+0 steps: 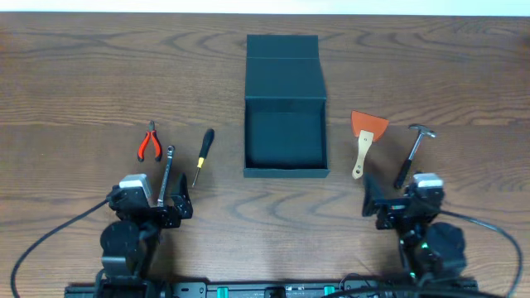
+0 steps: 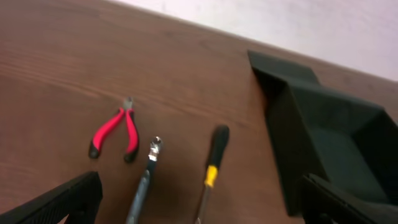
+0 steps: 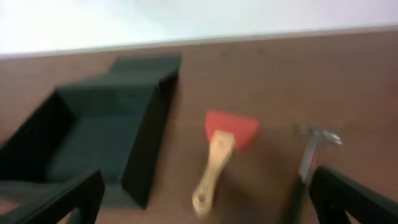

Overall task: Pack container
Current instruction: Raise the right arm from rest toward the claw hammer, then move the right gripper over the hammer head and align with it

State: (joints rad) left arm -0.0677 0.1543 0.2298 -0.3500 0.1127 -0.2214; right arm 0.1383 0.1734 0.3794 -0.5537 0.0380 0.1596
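Wood-grain desk [image 1: 83, 66]. One matte, dark square container [image 1: 286, 172] at desk centre, flap lid folded back. Two pincers near the front edge: left pincer [image 1: 151, 199] and right pincer [image 1: 403, 201], both spread wide, holding nothing. Five tools, one each: hammer [image 1: 412, 156], silvery wrench [image 1: 166, 174], wooden-handled red scraper [image 1: 364, 141], black-yellow screwdriver [image 1: 203, 155], red-handled pliers [image 1: 149, 143].
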